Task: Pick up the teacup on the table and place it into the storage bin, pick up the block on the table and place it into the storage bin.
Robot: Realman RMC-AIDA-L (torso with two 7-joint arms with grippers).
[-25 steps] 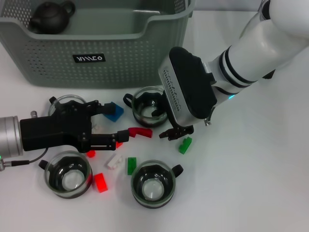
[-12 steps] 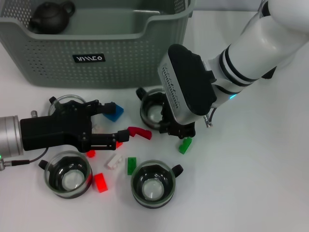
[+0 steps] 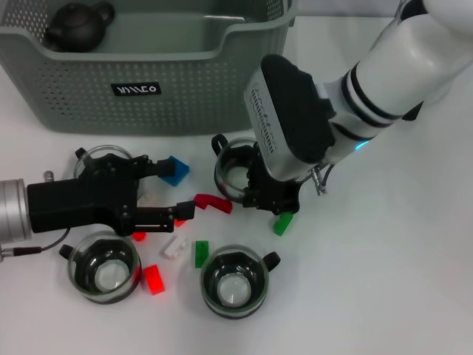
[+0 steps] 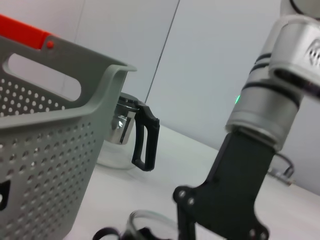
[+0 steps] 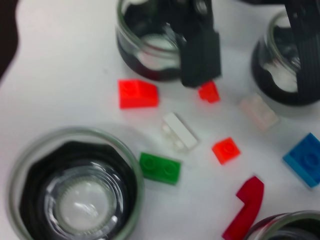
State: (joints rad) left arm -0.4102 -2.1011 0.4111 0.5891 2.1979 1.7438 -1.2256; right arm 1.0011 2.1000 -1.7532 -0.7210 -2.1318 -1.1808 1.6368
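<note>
Head view: storage bin (image 3: 148, 74) sits at the far side of the table (image 3: 399, 251), grey-green, perforated, with a dark teapot (image 3: 77, 26) already inside near its left corner. Right arm (image 3: 399, 81) reaches in from the right, and the right gripper (image 3: 260, 194) is down over the glass teacup (image 3: 235, 168) just in front of the bin wall; the jaws look closed in on the cup's near rim, but the gripper body covers the contact, so I judge it a grip rather than see it. Left gripper (image 3: 166, 194) lies low on the left with its jaws set wide and nothing in them, hovering over the loose blocks. Three more teacups stand on the table: one behind the left gripper (image 3: 100, 157), one front-left (image 3: 103, 268), one front-centre (image 3: 235, 281). Small stuff scattered between them: blue block (image 3: 175, 170), a curved red piece (image 3: 213, 202), green block (image 3: 282, 222) right below the right gripper, another green block (image 3: 201, 253), white block (image 3: 174, 246), red block (image 3: 154, 279). Risks: a rim-only pinch on smooth glass could let the cup swing or slip on the lift; the bin wall is close, so too low a lift clips its edge; both grippers work near each other, so a left reach now could hit the right one.
</note>
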